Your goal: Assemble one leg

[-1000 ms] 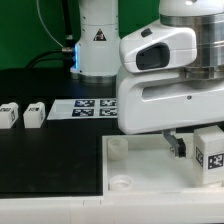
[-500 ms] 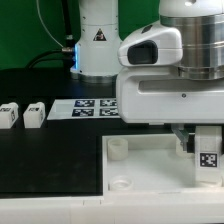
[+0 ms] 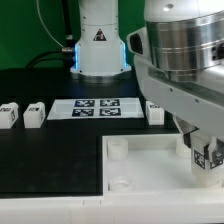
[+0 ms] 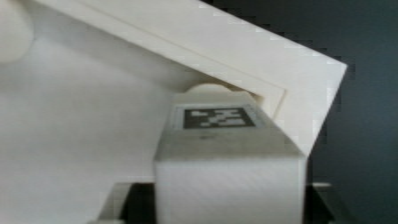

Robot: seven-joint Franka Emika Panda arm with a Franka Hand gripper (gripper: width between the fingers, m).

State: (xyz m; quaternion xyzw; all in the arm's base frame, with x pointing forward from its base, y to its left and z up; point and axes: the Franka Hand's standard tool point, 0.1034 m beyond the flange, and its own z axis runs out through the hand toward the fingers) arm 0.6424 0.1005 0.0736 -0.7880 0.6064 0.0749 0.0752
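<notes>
My gripper (image 3: 203, 148) is shut on a leg (image 3: 211, 157), a white block with a marker tag, held over the near-right corner of the large white panel (image 3: 150, 165). In the wrist view the leg (image 4: 222, 150) runs out from between the jaws of my gripper (image 4: 226, 200). Its tagged tip is at a round corner socket (image 4: 214, 88) of the panel (image 4: 89, 110); I cannot tell whether it touches. Three more legs lie on the black table: two at the exterior view's left (image 3: 10, 113) (image 3: 35, 113) and one behind the arm (image 3: 155, 112).
The marker board (image 3: 95, 107) lies flat behind the panel. The robot base (image 3: 98, 40) stands at the back. Two open corner sockets (image 3: 117, 148) (image 3: 120, 183) are on the panel's left side. The arm hides the panel's right part.
The wrist has turned and tilted, and the held leg has stayed at about the same height at the panel's right corner. The leg behind the arm has come into view.
</notes>
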